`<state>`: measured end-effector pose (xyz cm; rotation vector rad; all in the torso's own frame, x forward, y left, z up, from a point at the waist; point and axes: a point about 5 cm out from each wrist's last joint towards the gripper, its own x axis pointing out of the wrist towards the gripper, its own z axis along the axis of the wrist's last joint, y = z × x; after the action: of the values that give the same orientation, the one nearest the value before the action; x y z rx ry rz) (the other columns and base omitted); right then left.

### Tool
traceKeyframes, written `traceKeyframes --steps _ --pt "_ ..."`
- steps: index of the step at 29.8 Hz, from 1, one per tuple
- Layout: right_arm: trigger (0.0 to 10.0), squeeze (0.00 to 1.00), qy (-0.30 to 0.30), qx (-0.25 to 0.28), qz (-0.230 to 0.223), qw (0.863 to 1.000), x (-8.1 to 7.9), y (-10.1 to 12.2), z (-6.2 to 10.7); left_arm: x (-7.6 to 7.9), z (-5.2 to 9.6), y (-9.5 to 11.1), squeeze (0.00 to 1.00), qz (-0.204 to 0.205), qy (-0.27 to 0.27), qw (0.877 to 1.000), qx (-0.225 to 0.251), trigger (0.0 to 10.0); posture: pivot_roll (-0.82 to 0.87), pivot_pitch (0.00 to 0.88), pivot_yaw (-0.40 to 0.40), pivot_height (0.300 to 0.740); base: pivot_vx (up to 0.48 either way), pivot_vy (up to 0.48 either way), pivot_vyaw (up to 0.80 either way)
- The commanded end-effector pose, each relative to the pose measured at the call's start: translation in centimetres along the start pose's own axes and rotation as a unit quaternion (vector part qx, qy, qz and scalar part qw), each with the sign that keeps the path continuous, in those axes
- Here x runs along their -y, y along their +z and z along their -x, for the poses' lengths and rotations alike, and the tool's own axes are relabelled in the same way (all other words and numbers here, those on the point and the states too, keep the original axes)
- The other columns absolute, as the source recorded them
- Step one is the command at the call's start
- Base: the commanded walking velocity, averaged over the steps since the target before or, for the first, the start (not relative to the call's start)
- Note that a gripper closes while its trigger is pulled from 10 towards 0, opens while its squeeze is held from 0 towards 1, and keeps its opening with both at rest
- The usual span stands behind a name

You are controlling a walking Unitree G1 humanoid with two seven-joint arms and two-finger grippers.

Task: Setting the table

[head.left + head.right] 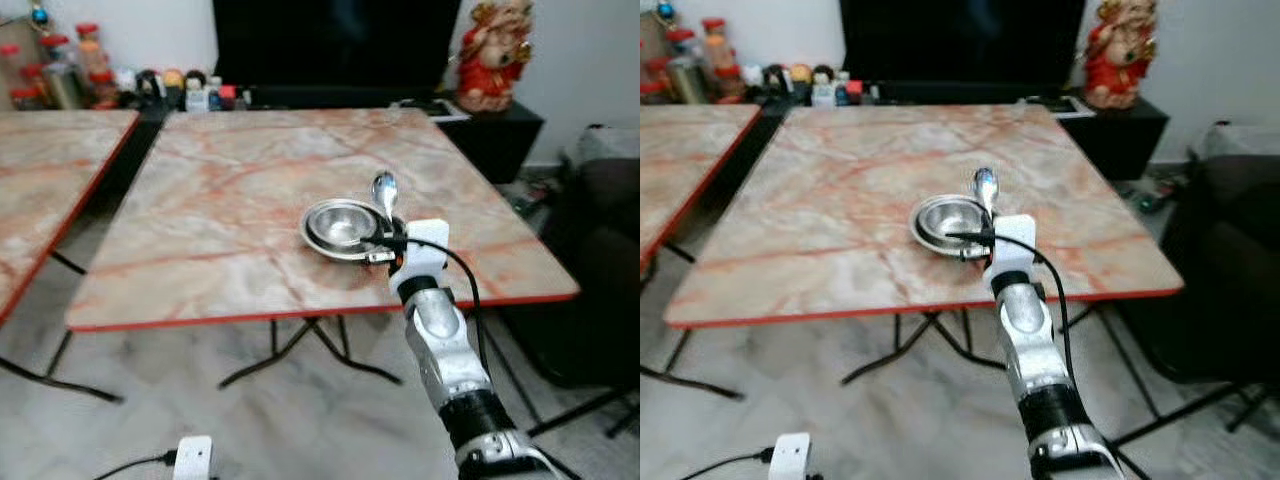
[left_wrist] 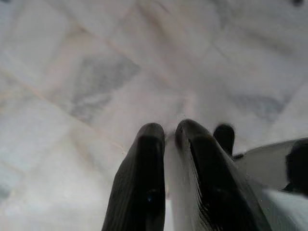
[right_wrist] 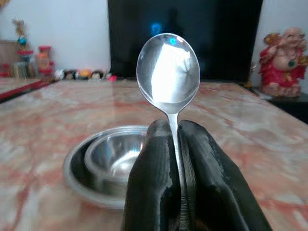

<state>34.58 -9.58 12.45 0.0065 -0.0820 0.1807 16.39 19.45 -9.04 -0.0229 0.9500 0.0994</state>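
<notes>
The right gripper point(image 3: 174, 144) is out over the near right part of the marble-patterned table point(image 1: 220, 200), its two black fingers point(image 3: 149, 168) pinched together on the handle of a metal spoon point(image 3: 168, 72). The spoon stands upright from between the fingertips, bowl uppermost, so that its shiny bowl rises above the gripper. Just to the left of the gripper and slightly farther away sits a small steel bowl point(image 1: 343, 222), which rests inside a shallow steel plate point(image 1: 318, 240); both lie on the table near its near edge, and the spoon is held beside the plate's right rim, not touching it as far as can be seen. A black cable point(image 1: 468, 285) loops from the white wrist housing down along the silver right arm point(image 1: 450, 360). The left gripper point(image 2: 171, 137) hangs low over the pale marble floor point(image 2: 72, 72), its fingers close together with only a slim gap and nothing between them. A second table point(image 1: 50, 170) of the same pattern stands to the left. At the far side a dark screen point(image 1: 330, 40) stands on a low unit, with a red and gold figurine point(image 1: 492, 55) to its right and small jars and bottles point(image 1: 90, 70) to its left. The left arm's white wrist housing is above the floor near the robot.
</notes>
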Motion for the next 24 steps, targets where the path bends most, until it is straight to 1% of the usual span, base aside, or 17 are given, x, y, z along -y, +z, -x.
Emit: traceKeyframes --steps 1,6,10,12,15,16,20,22,24 --pt "10.0 0.0 0.006 0.014 0.009 1.0 -0.05 0.78 -0.31 -0.01 -0.1 0.48 0.0 -0.001 0.001 1.0 0.005 10.0 0.0 0.0 -0.03 0.714 0.274 -0.394 0.0" --pt "10.0 0.0 0.012 0.011 0.022 1.0 -0.14 0.66 -0.23 0.0 -0.11 0.52 0.0 0.0 0.003 1.0 0.006 10.0 0.0 0.0 -0.031 0.714 0.306 -0.352 0.0" --pt "10.0 0.0 0.009 0.007 0.015 1.0 -0.08 0.52 -0.2 0.04 -0.11 0.44 0.0 -0.003 0.006 1.0 0.004 10.0 0.0 0.0 -0.033 0.714 0.0 0.0 0.0" --pt "10.0 0.0 0.01 0.007 0.015 1.0 -0.06 0.53 -0.21 -0.02 -0.09 0.51 0.0 0.007 0.011 1.0 0.011 10.0 0.0 0.0 -0.034 0.714 0.0 0.0 0.0" --pt "10.0 0.0 0.01 0.006 0.015 1.0 -0.07 0.49 -0.19 -0.05 -0.08 0.5 0.0 0.005 0.01 1.0 0.011 10.0 0.0 0.0 -0.034 0.714 0.0 0.0 0.0" --pt "10.0 0.0 0.011 0.004 0.015 1.0 -0.09 0.43 -0.17 -0.13 -0.07 0.65 0.0 0.012 0.011 1.0 0.019 10.0 0.0 0.0 -0.033 0.714 0.0 0.0 0.0" --pt "10.0 0.0 0.015 0.004 0.019 1.0 -0.22 0.38 -0.11 -0.3 -0.09 0.86 0.0 0.022 0.015 0.999 0.024 10.0 0.0 0.0 -0.034 0.714 0.0 0.0 0.0" --pt "10.0 0.0 0.017 0.005 0.022 1.0 -0.31 0.4 -0.08 -0.32 -0.09 0.89 0.0 0.021 0.015 0.999 0.025 10.0 0.0 0.0 -0.031 0.714 0.0 0.0 0.0" --pt "10.0 0.0 0.016 0.006 0.021 1.0 -0.34 0.4 -0.06 -0.39 -0.09 0.9 0.0 0.018 0.017 0.999 0.025 10.0 0.0 0.0 -0.029 0.714 0.251 0.0 0.0"
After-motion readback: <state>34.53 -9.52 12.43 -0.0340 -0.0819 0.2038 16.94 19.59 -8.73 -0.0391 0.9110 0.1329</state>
